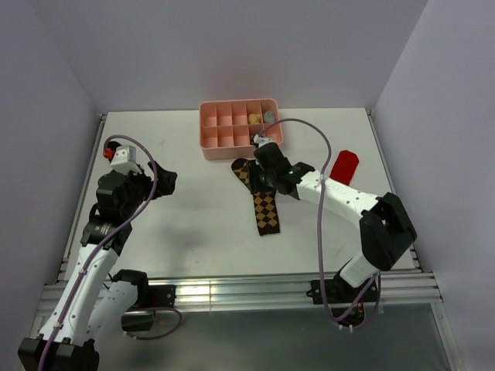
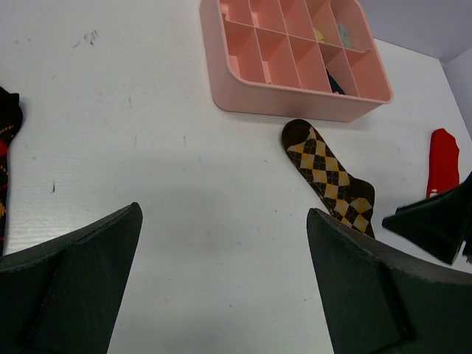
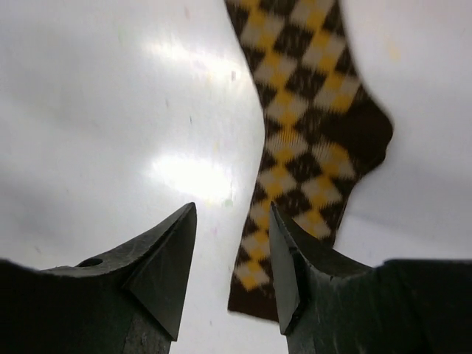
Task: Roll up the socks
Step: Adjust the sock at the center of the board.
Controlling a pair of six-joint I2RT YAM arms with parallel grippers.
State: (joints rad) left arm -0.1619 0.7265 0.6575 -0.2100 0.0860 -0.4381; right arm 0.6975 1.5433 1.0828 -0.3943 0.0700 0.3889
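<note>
Socks lie spread on the table (image 1: 193,224), so none is rolled yet. The tan diamond sock (image 1: 265,207) sits just in front of the pink tray (image 1: 232,148). The right fingers (image 3: 158,280) hang over one end of it, partly apart and holding nothing, likely ready to pinch it. The left fingers (image 2: 74,287) are wide apart near the red diamond sock (image 2: 6,125). The red sock (image 1: 345,166) waits on the right.
</note>
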